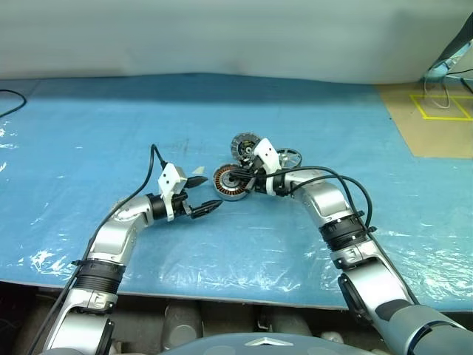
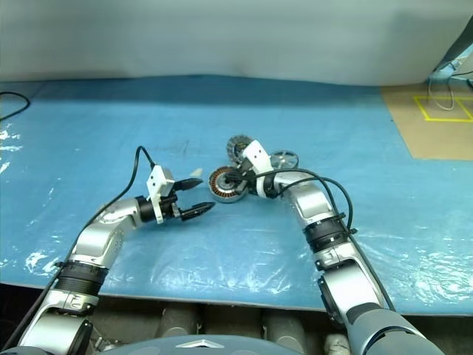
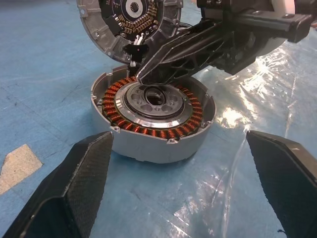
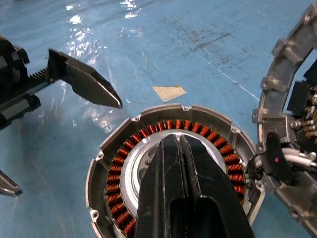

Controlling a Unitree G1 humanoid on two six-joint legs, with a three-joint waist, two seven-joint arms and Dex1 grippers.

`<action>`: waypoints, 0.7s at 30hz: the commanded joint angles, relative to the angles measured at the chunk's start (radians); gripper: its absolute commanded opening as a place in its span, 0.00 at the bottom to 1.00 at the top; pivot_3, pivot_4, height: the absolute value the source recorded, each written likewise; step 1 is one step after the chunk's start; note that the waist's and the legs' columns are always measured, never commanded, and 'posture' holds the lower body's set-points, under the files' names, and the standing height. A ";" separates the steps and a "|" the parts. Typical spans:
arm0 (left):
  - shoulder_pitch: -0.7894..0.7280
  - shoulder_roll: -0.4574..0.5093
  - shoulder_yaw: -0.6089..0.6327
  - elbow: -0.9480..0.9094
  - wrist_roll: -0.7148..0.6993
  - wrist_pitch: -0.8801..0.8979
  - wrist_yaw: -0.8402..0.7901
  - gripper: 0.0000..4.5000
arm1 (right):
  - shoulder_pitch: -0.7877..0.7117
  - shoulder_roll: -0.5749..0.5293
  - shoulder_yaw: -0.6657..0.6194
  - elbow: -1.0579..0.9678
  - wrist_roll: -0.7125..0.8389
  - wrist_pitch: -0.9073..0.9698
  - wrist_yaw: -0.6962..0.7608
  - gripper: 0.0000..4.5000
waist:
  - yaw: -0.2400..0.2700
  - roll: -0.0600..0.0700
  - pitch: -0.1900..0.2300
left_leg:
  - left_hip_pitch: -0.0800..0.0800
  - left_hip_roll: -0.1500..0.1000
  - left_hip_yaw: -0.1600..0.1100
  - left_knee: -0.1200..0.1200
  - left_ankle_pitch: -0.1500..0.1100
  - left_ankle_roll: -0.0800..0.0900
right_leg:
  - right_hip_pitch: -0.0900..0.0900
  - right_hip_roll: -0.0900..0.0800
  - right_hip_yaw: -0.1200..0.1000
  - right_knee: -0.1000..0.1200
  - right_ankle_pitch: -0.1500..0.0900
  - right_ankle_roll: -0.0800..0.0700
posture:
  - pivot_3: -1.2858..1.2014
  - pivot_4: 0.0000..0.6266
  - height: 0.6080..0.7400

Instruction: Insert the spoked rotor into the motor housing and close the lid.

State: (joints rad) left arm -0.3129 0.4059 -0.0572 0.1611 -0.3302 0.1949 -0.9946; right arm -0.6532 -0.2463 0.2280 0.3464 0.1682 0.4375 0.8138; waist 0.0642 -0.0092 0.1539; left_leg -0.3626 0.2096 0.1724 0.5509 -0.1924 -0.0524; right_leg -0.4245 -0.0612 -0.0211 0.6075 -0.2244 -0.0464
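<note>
The motor housing (image 1: 229, 183) lies open on the blue table, a ring of copper windings (image 3: 115, 108) around its silver centre. My right gripper (image 4: 178, 141) is shut, empty, its tips over the housing's centre; I cannot tell whether they touch it. The ribbed lid (image 1: 244, 146) stands tilted just behind the housing, dark inner face showing (image 3: 131, 20). The spoked rotor (image 1: 290, 157) lies flat on the table to the right of the lid, behind my right wrist. My left gripper (image 1: 209, 194) stands open to the left of the housing, pointing at it, with a gap between them.
Clear plastic film covers the blue table (image 1: 111, 126). A small beige tape patch (image 4: 169, 92) lies near the housing. At the back right is a brown surface with yellow tape lines (image 1: 443, 111). A black cable (image 1: 9, 103) crosses the far left edge.
</note>
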 commanded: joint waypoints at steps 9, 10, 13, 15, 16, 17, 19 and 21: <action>-0.011 -0.002 -0.001 0.014 0.002 -0.043 -0.014 1.00 | -0.015 -0.017 0.086 0.096 -0.141 -0.028 -0.037 0.01 | -0.002 0.000 0.000 | 0.016 0.000 0.000 0.001 0.000 0.000 | 0.015 0.000 0.001 0.000 -0.002 -0.003 | 0.52 0.24 1.00; -0.012 -0.003 -0.002 0.013 0.002 -0.043 -0.014 1.00 | -0.019 -0.011 0.069 0.089 -0.121 -0.015 -0.029 0.01 | -0.002 0.000 0.000 | 0.018 0.000 0.000 0.001 0.000 0.000 | 0.017 -0.001 0.001 0.000 -0.002 -0.003 | 0.52 0.24 1.00; -0.012 -0.004 -0.006 0.010 0.002 -0.043 -0.012 1.00 | -0.028 0.014 -0.001 0.057 -0.038 0.032 -0.002 0.01 | -0.001 0.000 0.000 | 0.019 0.000 0.000 0.001 -0.002 0.003 | 0.018 -0.001 0.001 0.000 -0.002 -0.003 | 0.52 0.24 1.00; -0.015 -0.006 -0.010 0.001 0.000 -0.036 -0.008 1.00 | -0.039 0.030 -0.061 0.019 0.036 0.065 0.022 0.01 | -0.001 0.000 0.000 | 0.018 0.000 0.000 0.001 -0.002 0.003 | 0.017 -0.001 0.001 -0.001 -0.002 -0.003 | 0.52 0.24 1.00; -0.017 -0.006 -0.011 -0.003 -0.002 -0.032 -0.006 1.00 | -0.042 0.033 -0.077 0.007 0.053 0.067 0.028 0.01 | -0.001 0.000 0.000 | 0.017 0.000 0.000 0.001 -0.002 0.003 | 0.016 -0.001 0.001 -0.001 -0.002 -0.003 | 0.52 0.24 1.00; -0.019 -0.007 -0.011 -0.007 -0.003 -0.029 -0.005 1.00 | -0.043 0.034 -0.088 -0.008 0.068 0.072 0.038 0.01 | 0.000 0.000 0.000 | 0.014 0.000 0.000 0.001 -0.001 0.001 | 0.013 -0.001 0.001 -0.001 -0.002 -0.003 | 0.52 0.24 1.00; -0.021 -0.008 -0.011 -0.012 -0.004 -0.025 -0.004 1.00 | -0.040 0.033 -0.097 -0.039 0.092 0.087 0.056 0.01 | 0.000 0.000 0.000 | 0.009 0.000 0.000 0.001 0.000 0.001 | 0.008 0.000 0.001 0.000 -0.002 -0.003 | 0.52 0.24 1.00; -0.021 -0.006 -0.009 -0.019 -0.007 -0.019 -0.003 1.00 | -0.040 0.018 -0.099 -0.100 0.124 0.121 0.092 0.01 | 0.000 0.000 0.000 | 0.006 0.001 0.000 0.001 0.001 0.002 | 0.005 0.001 0.001 0.001 -0.001 -0.003 | 0.52 0.24 1.00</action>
State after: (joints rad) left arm -0.3192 0.3948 -0.0721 0.1844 -0.3289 0.1758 -0.9979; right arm -0.6853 -0.2240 0.1481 0.3273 0.2432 0.5435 0.8740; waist 0.0640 -0.0090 0.1543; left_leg -0.3580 0.2106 0.1725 0.5518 -0.1917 -0.0505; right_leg -0.4204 -0.0600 -0.0206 0.6082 -0.2256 -0.0497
